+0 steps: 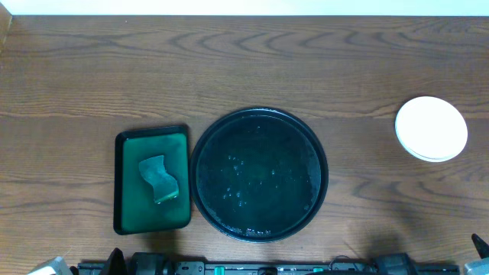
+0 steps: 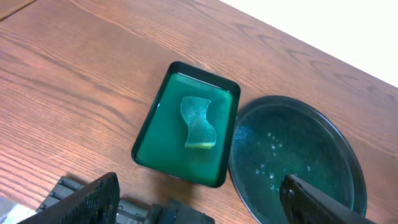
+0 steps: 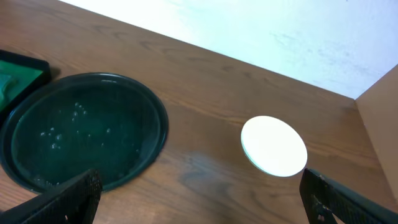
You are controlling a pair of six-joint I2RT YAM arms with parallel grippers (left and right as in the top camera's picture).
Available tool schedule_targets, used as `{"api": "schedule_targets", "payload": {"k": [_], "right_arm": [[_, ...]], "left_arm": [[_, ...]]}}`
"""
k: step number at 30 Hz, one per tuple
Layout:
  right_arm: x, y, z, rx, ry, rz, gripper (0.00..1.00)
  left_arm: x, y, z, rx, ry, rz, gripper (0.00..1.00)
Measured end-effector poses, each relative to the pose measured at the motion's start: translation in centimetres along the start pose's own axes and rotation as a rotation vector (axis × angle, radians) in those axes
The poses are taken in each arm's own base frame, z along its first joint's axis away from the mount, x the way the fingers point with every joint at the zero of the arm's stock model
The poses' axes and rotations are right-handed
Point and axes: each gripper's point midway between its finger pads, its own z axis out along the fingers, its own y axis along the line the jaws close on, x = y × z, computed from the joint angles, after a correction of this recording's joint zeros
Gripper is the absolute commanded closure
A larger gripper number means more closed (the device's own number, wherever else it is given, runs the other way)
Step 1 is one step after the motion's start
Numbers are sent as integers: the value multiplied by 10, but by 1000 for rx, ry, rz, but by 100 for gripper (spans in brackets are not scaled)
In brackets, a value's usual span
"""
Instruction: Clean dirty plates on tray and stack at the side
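Left claw point(image 2: 199, 183) and right claw point(image 3: 200, 179) gape wide, empty; plates point(image 1: 431, 128) sit clean on the counter point(image 1: 244, 61), well right of the bare tray point(image 1: 260, 137). Job looks done; only a retreat remains.

No lettering, label, brand, number or sign can be read in any of the 3 views. The tray point(image 1: 260, 111) at the middle of the table point(image 1: 229, 61), the plates point(image 1: 431, 127) at its 3 o'clock, and the green tray point(image 1: 130, 206) holding a sponge point(image 1: 159, 179) at its 9 o'clock all show plain surfaces.
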Motion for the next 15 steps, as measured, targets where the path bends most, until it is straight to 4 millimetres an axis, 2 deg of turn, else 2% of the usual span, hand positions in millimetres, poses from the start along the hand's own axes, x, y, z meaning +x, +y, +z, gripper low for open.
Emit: {"api": "schedule_targets", "payload": {"k": [15], "right_arm": [[11, 2, 0, -10, 44, 1, 1]], "left_arm": [[0, 0, 0, 0, 0, 0, 17]]}}
